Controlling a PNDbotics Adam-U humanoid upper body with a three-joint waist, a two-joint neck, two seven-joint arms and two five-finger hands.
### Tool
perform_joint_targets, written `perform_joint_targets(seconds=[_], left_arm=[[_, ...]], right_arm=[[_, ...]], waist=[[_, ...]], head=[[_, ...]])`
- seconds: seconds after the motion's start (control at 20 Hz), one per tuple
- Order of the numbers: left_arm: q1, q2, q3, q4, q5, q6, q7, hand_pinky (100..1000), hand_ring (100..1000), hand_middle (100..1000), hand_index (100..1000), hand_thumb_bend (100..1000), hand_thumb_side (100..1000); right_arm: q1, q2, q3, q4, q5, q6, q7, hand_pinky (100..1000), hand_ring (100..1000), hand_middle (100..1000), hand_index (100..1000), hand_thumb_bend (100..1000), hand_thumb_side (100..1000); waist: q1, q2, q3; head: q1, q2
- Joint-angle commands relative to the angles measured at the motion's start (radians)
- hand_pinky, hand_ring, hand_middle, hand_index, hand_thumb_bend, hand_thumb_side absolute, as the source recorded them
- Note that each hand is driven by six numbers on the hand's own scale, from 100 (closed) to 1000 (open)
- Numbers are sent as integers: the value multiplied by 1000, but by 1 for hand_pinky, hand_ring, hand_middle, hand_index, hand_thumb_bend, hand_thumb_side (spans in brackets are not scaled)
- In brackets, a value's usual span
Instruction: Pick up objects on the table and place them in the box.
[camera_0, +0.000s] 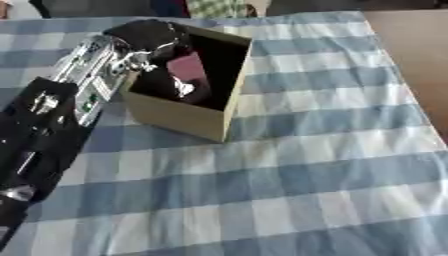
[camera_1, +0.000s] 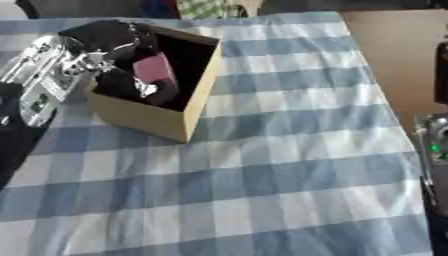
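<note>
Bench (camera_0: 315, 165) covered by a blue-and-white checked cloth; bare brown surface shows along the right edge. The cloth in front of and to the right of the box carries no loose objects in view.

Left arm, black with silver joints (camera_0: 61, 105), enters from the lower left and runs diagonally up to the box, crossing the near-left part of the cloth and hiding it.

Open-topped tan cardboard box (camera_0: 188, 117) stands on the far left part of the bench, one corner turned toward the camera. Its interior is dark.

Left hand (camera_0: 162, 60) is reached over the box's left wall and down inside the opening. The fingers (camera_1: 144, 90) are curled inward near the bottom of the box, but whether they hold anything or have let go I cannot tell; the hand itself blocks the view.

A pinkish-red, flat-sided object (camera_1: 157, 70) sits inside the box, right against the hand, between the palm and the box's far-right wall. Its full shape is hidden.

Part of the right arm (camera_1: 435, 145), dark with a small green light, shows at the right edge; its hand is out of frame.
</note>
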Motion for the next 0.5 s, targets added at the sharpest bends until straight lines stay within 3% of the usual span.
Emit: perform_joint_targets(seconds=[0.05,0.3,0.5], left_arm=[[-18,11,15,-31,-11,14,22,753,861,863,909,618,623],[-22,12,21,-47,-26,36,45,767,872,873,916,768,667],[-22,13,28,-65,-41,50,56,741,846,841,895,665,675]], right_arm=[[-4,-13,-11,-15,-5,0,0,855,694,643,740,100,932],[-1,-12,-11,-15,-5,1,0,855,694,642,740,100,931],[2,-12,-12,-15,-5,2,0,855,694,643,740,100,931]], waist=[[-2,-23,-1],[-1,-29,1],[0,-35,0]], head=[[-3,1],[-6,5],[-7,9]])
